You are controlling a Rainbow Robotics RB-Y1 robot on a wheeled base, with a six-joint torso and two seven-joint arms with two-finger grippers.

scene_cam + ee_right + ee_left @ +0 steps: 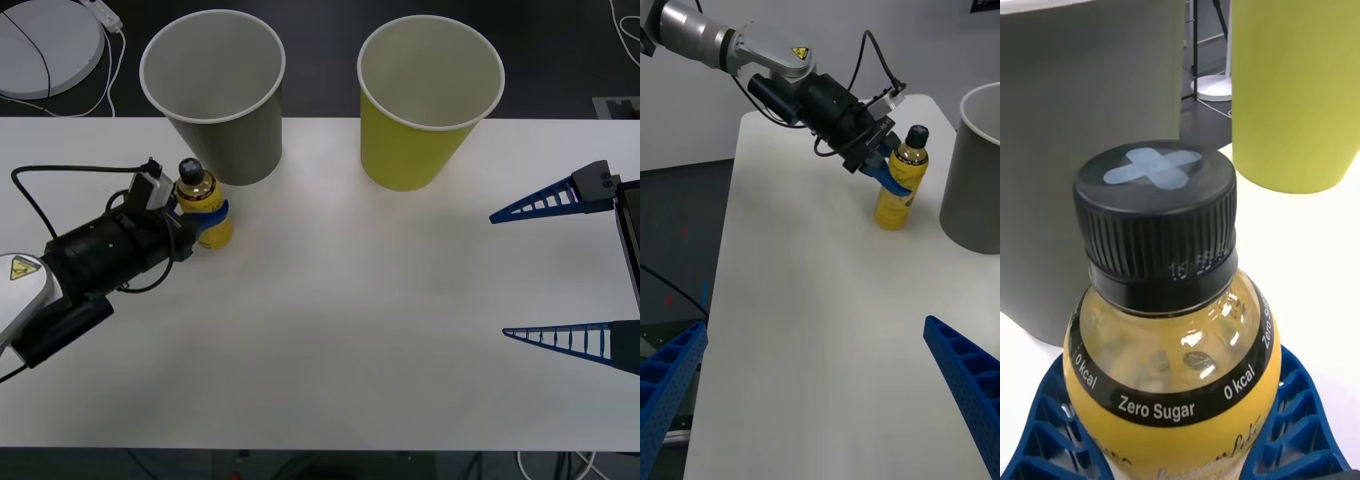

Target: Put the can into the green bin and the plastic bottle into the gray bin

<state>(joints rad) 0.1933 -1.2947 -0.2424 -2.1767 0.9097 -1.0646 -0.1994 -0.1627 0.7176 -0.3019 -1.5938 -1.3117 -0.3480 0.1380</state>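
Front view: left gripper [207,215] jaws clasp plastic bottle [203,207].

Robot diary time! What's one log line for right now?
left gripper: jaws shut on plastic bottle, upright on table beside gray bin | right gripper: open, idle | green bin: untouched

White table [330,330] bears gray bin [225,140], green bin [415,145], plastic bottle [205,210].

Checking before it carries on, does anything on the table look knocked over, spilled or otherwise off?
Nothing stands out. The plastic bottle stands upright, capped, gripped by the left gripper. The gray bin and green bin stand upright. The right gripper waits open at the table's right.
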